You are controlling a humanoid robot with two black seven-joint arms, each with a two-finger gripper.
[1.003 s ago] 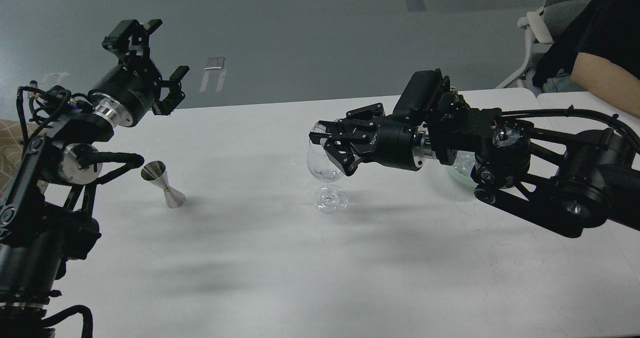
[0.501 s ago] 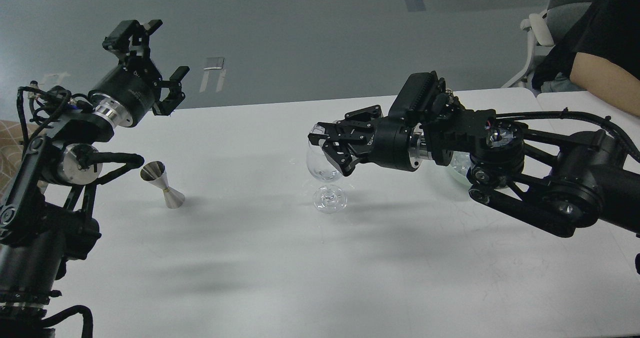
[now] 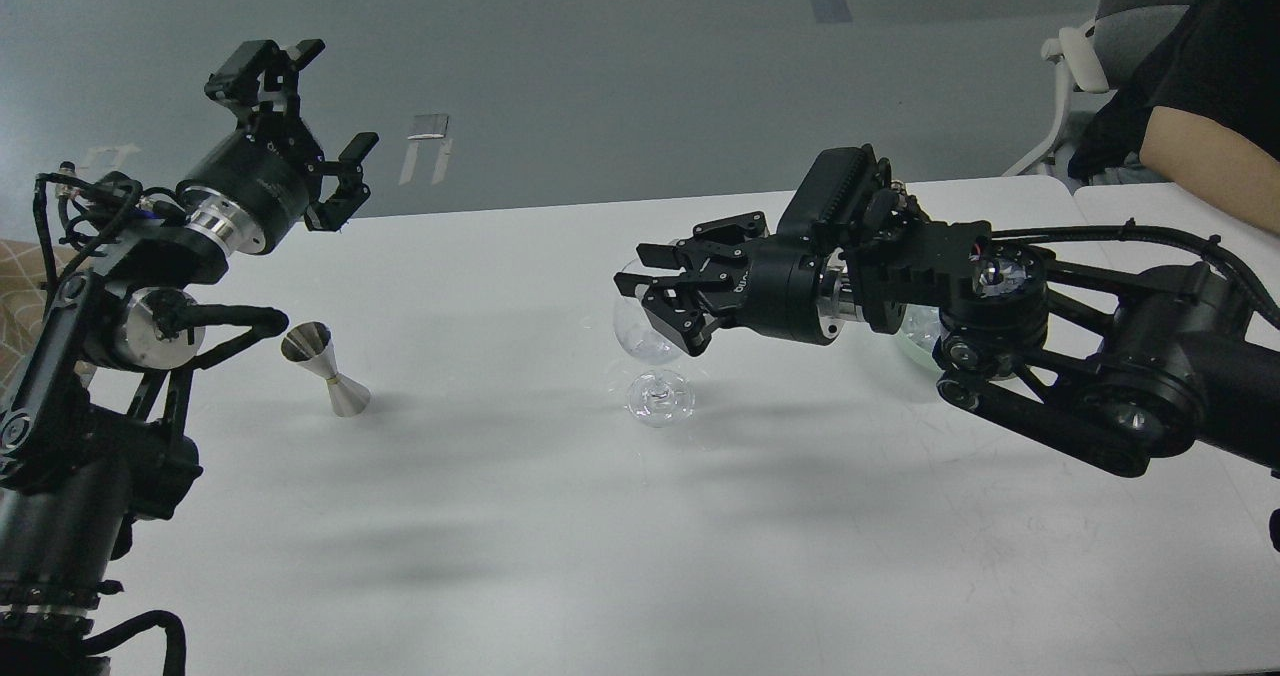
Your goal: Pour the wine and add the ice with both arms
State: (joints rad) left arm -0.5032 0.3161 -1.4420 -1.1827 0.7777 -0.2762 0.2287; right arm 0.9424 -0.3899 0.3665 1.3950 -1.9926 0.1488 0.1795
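A clear wine glass (image 3: 648, 351) stands upright near the middle of the white table (image 3: 500, 516). My right gripper (image 3: 650, 288) hovers at the glass's rim with its black fingers spread apart and nothing between them. Something clear glints in the glass's bowl; I cannot tell whether it is ice. A pale green bowl (image 3: 912, 344) sits behind my right arm and is mostly hidden, so the heap of ice does not show. My left gripper (image 3: 305, 106) is raised high at the far left, open and empty.
A small steel jigger (image 3: 326, 369) stands on the table below my left arm. A seated person's arm (image 3: 1205, 161) and a white chair (image 3: 1075, 66) are at the far right, by the table's corner.
My right gripper held a small clear cube over the glass's rim; its fingers have now spread and the cube is gone from them. The left arm has not moved.
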